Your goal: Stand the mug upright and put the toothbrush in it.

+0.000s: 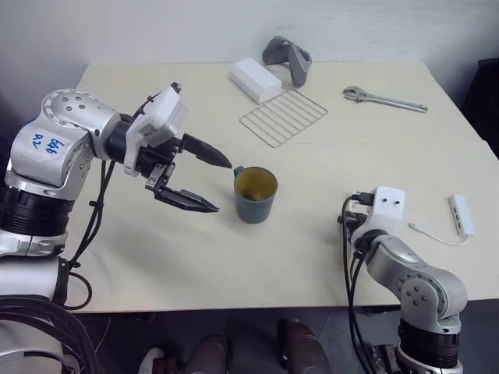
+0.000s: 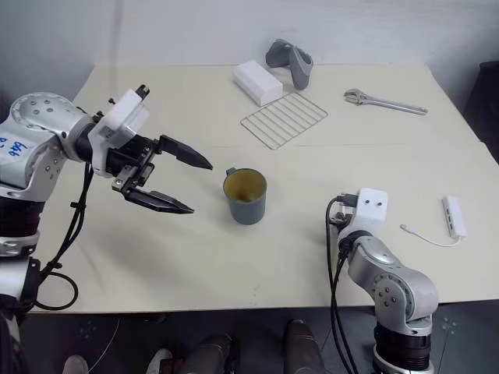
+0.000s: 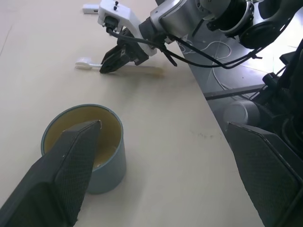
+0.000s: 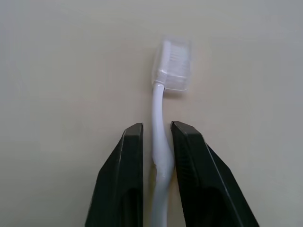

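The dark teal mug [image 1: 255, 195] stands upright at the middle of the table, its yellowish inside showing. My left gripper [image 1: 222, 187] hovers open just to its left, fingers pointing at it; in the left wrist view its two fingers frame the mug [image 3: 85, 146]. The white toothbrush [image 4: 173, 66] lies flat on the table near the front right. My right gripper [image 4: 154, 130] is closing on its neck, the fingers on either side of the handle below the bristled head. The left wrist view also shows that gripper [image 3: 108, 67] on the toothbrush [image 3: 87, 63].
At the back lie a wire rack [image 1: 282, 117], a white box [image 1: 255, 79], a grey handheld device [image 1: 288, 58] and a metal wrench [image 1: 384, 99]. A white USB adapter [image 1: 461, 215] with a thin cable sits at the right edge.
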